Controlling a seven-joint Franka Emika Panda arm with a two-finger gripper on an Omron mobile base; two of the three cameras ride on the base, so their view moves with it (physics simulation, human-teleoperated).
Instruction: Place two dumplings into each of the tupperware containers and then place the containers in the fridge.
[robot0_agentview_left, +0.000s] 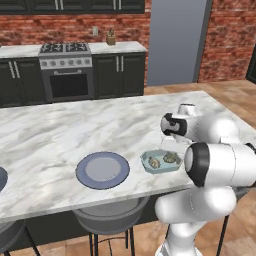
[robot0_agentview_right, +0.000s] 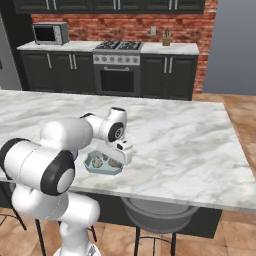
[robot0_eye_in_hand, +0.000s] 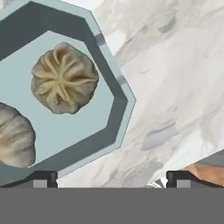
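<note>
Left base view: a tupperware container (robot0_agentview_left: 161, 161) sits on the marble island counter (robot0_agentview_left: 60, 130) near its front edge, just right of the round blue-grey plate (robot0_agentview_left: 102, 170). Two dumplings (robot0_agentview_left: 163, 160) lie inside it, side by side. My arm's wrist hangs just above and right of the container; I can't make out the fingers here.

Right base view: same container (robot0_agentview_right: 102, 164) with both dumplings (robot0_agentview_right: 106, 162) in it, directly under my hand, and my gripper (robot0_agentview_right: 125, 158) hovers at its right end.

Hand view: my gripper (robot0_eye_in_hand: 111, 178) is spread wide, nothing between the fingertips (robot0_eye_in_hand: 41, 178). Container (robot0_eye_in_hand: 111, 94) at upper left, one pleated dumpling (robot0_eye_in_hand: 64, 78) fully visible, another (robot0_eye_in_hand: 15, 135) cut off at the left edge. Bare marble to the right.
</note>
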